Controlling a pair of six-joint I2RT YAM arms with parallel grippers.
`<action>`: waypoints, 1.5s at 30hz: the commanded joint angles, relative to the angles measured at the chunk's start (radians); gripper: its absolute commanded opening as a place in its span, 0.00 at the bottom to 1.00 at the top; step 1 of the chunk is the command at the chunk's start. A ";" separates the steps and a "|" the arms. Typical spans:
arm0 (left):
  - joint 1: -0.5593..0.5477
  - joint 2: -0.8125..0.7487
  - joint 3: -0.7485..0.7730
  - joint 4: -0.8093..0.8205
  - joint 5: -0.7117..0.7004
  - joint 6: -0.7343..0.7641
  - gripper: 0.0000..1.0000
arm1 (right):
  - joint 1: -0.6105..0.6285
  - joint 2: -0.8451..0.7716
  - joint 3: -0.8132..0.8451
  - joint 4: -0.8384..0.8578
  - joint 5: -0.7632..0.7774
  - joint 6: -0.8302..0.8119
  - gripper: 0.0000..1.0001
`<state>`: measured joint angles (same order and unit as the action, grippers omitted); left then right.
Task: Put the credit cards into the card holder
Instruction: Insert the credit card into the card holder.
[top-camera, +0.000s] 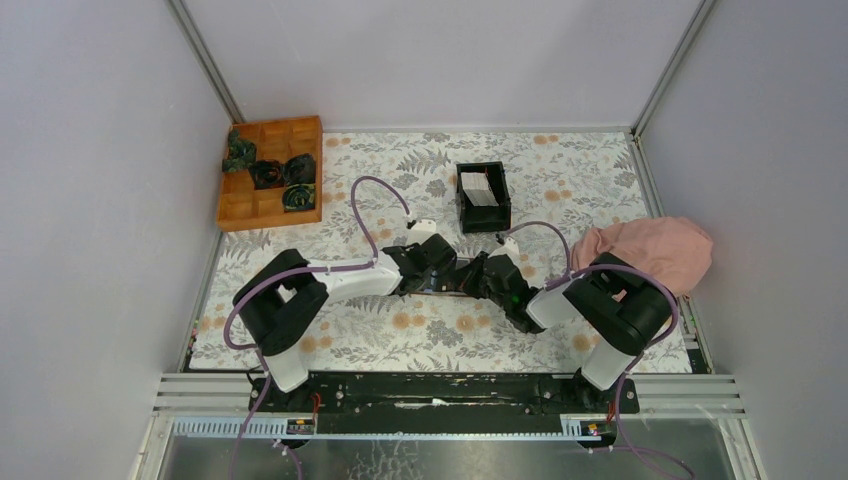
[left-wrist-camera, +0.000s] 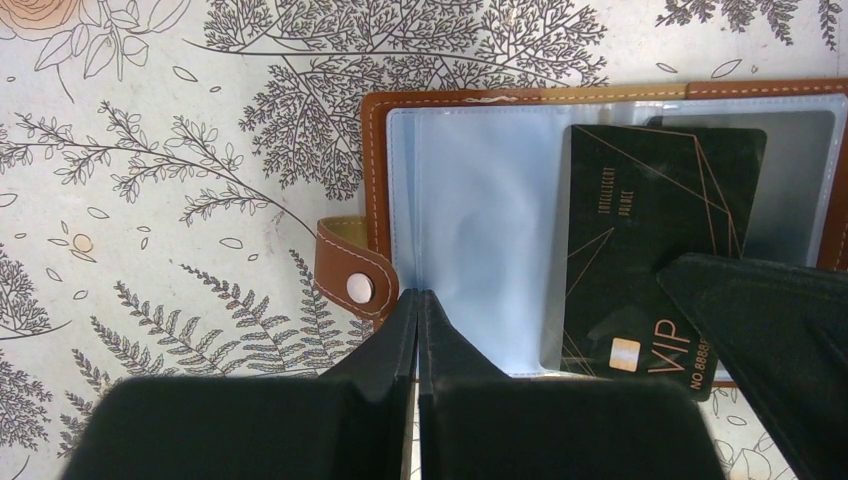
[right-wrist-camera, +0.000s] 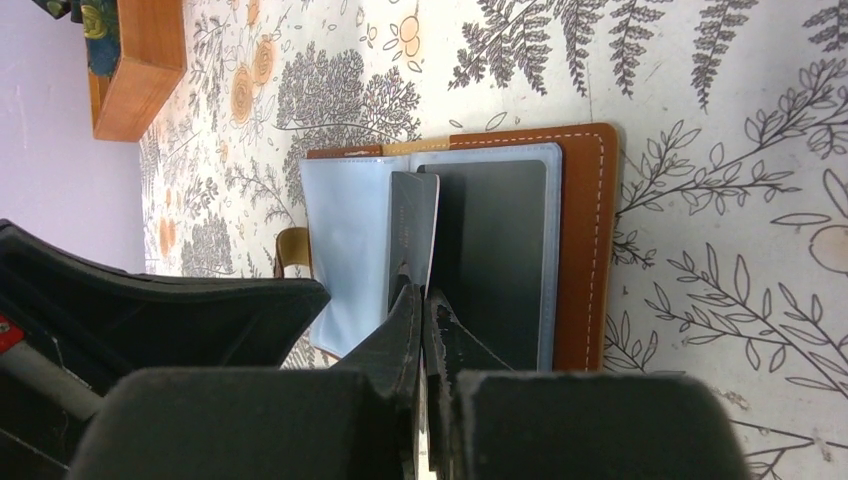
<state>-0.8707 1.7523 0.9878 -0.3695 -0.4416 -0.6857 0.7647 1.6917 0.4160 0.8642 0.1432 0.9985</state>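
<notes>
The card holder lies open on the table, brown leather with pale blue clear sleeves. It also shows in the right wrist view. My left gripper is shut on the near edge of a clear sleeve. My right gripper is shut on a dark credit card held on edge over the holder. In the left wrist view this card reads "VIP" and its far end sits in a sleeve. In the top view both grippers meet over the holder and hide it. More white cards stand in a box.
The black box stands just behind the grippers. An orange wooden tray with dark items sits at the back left. A pink cloth lies at the right edge. The holder's snap tab sticks out to its side.
</notes>
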 joint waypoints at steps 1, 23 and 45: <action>0.001 0.092 -0.043 -0.115 0.018 -0.001 0.00 | 0.023 0.017 -0.065 -0.155 -0.063 -0.045 0.00; 0.001 0.102 -0.040 -0.115 0.035 0.002 0.00 | 0.057 0.122 0.080 -0.297 0.001 -0.103 0.05; 0.001 0.059 -0.059 -0.082 0.065 0.008 0.00 | 0.103 0.112 0.268 -0.560 0.065 -0.197 0.55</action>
<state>-0.8600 1.7546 0.9943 -0.3862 -0.4454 -0.6788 0.8482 1.7443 0.6559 0.5877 0.1780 0.8673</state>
